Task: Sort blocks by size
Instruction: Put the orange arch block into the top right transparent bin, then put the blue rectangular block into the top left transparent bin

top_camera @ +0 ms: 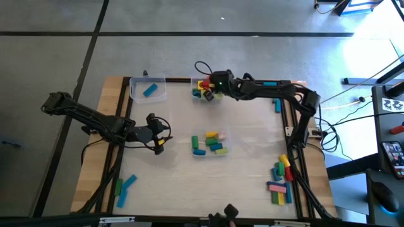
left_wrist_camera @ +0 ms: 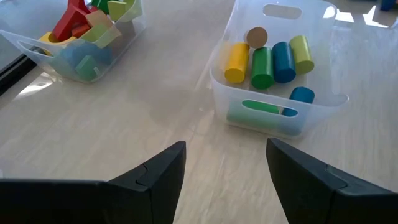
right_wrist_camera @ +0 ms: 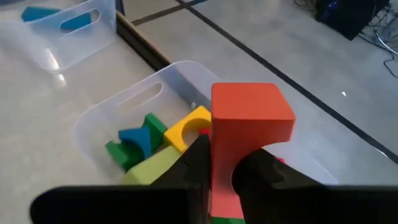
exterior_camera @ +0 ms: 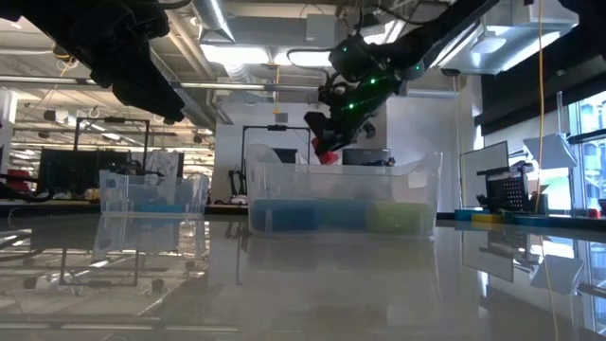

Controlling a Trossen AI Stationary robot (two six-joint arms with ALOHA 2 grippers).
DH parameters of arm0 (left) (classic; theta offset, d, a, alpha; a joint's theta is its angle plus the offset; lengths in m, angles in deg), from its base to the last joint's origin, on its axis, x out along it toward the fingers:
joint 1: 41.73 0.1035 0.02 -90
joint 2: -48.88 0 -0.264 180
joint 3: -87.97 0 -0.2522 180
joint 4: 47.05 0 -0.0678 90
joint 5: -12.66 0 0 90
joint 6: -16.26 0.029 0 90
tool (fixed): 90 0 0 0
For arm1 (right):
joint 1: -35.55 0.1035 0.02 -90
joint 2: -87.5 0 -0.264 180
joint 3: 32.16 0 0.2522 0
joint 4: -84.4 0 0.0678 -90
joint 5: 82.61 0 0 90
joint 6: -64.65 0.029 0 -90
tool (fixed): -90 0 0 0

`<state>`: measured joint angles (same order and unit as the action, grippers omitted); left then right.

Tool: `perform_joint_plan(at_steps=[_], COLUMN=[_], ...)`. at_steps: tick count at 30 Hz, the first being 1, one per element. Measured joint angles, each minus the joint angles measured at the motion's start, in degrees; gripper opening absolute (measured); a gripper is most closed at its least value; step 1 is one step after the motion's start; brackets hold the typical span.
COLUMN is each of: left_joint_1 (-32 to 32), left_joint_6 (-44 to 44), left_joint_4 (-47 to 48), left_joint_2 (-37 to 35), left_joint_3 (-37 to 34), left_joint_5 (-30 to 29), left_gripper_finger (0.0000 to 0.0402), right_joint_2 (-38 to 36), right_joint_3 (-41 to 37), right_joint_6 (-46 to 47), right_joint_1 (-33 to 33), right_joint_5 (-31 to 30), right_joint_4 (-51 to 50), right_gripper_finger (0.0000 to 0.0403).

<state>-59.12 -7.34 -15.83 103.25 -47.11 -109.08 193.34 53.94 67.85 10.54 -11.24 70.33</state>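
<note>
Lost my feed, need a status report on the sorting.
Right end effector shut on red block, above far tub. Left end effector open, empty, facing middle tub. Nothing in the way.

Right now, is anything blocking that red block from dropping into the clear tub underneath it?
Nothing visible does. The right gripper holds the red arch-shaped block above the clear plastic tub at the table's far edge; below it lie only the coloured blocks already inside.
</note>
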Motion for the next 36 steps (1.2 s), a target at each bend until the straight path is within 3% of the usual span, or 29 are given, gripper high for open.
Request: perform_joint_plan(at_steps=[5,15,19,28,36], left_joint_1=[0.0,-0.19,-1.02,-7.72,-14.8], left_joint_6=[0.0,0.96,-1.57,-18.45,-31.46], left_joint_4=[0.02,0.07,4.86,16.04,22.67], left_joint_2=[0.0,0.0,0.0,0.0,0.31], left_joint_3=[0.0,0.0,1.72,4.42,4.42], left_joint_5=[0.0,0.47,5.53,18.2,23.13], left_gripper_finger=[0.0218,0.0218,0.0218,0.0218,0.0218], right_joint_2=[1.65,-2.02,-6.06,-8.37,-7.99], right_joint_3=[0.0,0.0,0.02,-0.08,-6.01], right_joint_6=[0.54,-0.71,-2.42,-2.58,0.99], right_joint_1=[-1.06,0.88,6.17,22.36,32.98], right_joint_5=[0.4,3.14,3.67,0.55,-6.84], right_joint_4=[3.06,2.68,-0.51,-5.81,2.86], right_gripper_finger=[0.007,0.0214,0.0244,0.0253,0.0248])
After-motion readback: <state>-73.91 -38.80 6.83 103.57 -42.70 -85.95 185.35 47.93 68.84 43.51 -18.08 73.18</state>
